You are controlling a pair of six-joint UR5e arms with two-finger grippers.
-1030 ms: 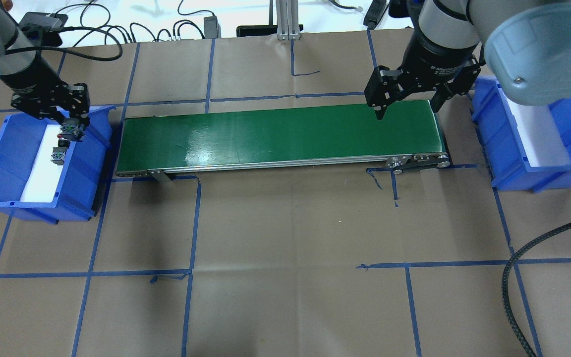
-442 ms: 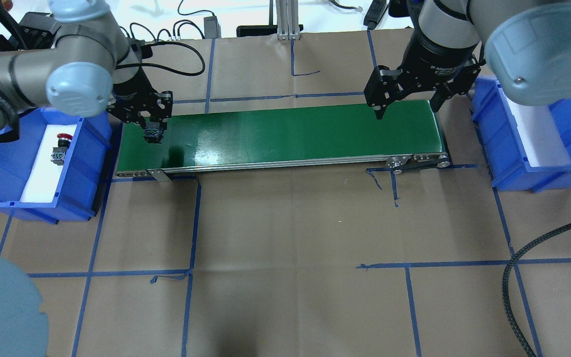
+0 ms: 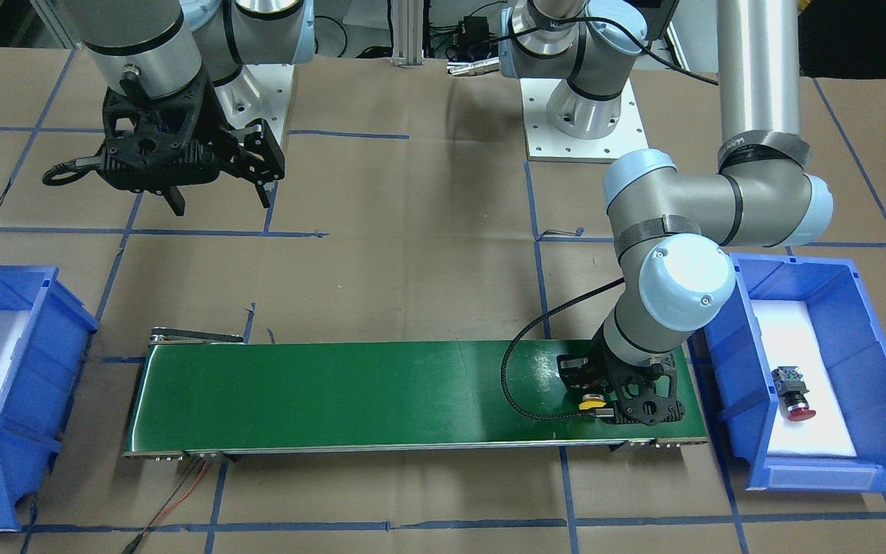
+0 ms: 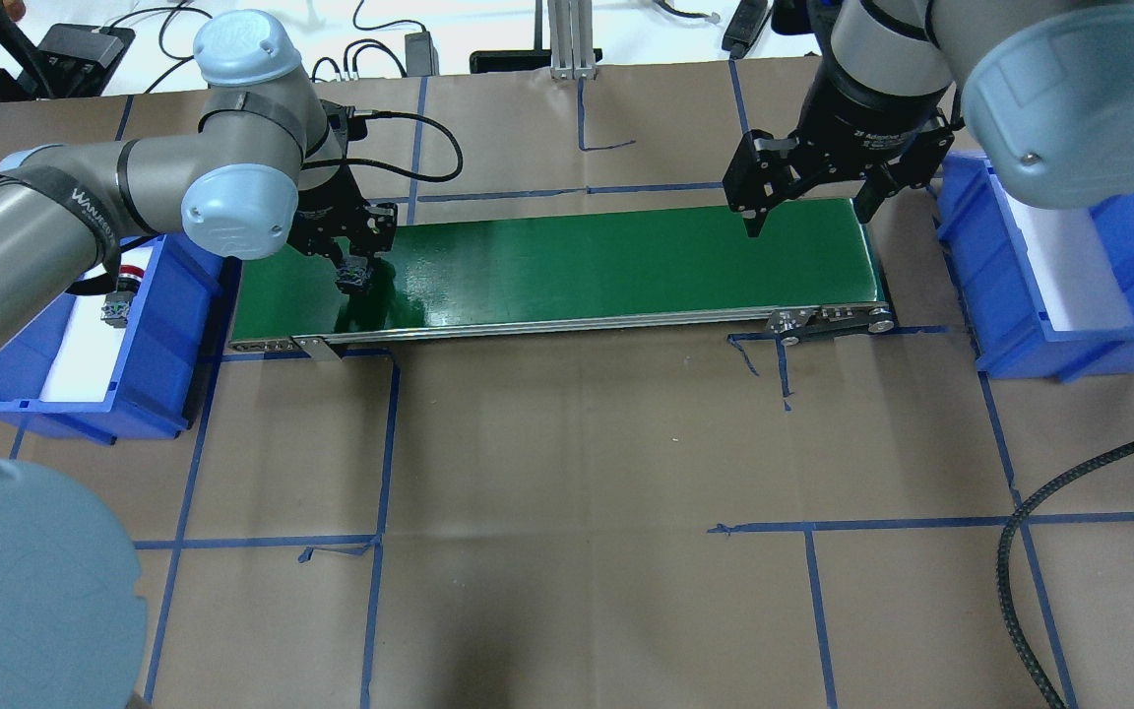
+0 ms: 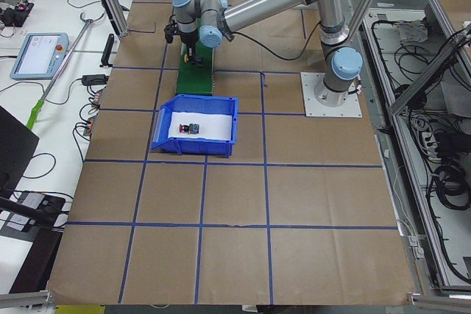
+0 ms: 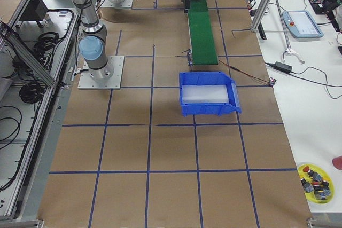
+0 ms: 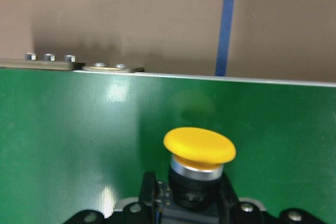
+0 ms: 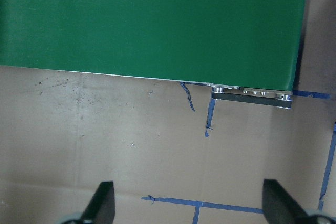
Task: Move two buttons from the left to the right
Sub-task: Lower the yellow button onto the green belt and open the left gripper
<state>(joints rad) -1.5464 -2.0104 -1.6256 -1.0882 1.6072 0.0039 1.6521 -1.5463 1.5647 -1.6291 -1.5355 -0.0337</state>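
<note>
Exterior front-facing view: at lower right, the left end effector [image 3: 611, 406] is clamped on the yellow-capped push-button switch with a dark blocky body [image 3: 590, 401], low over the long green conveyor belt [image 3: 335, 392]. The belt's length runs leftward toward the right end effector [image 3: 221, 205], which is spread wide and empty at upper left. The red-capped switch [image 3: 793, 396] lies in the blue plastic bin [image 3: 885, 385] at far right. Lettering on the arm strap [image 3: 751, 141] is unreadable.

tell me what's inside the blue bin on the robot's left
One red button lying on a white liner. The left arm's elbow covers one corner of the bin, so that part stays unseen.
</note>
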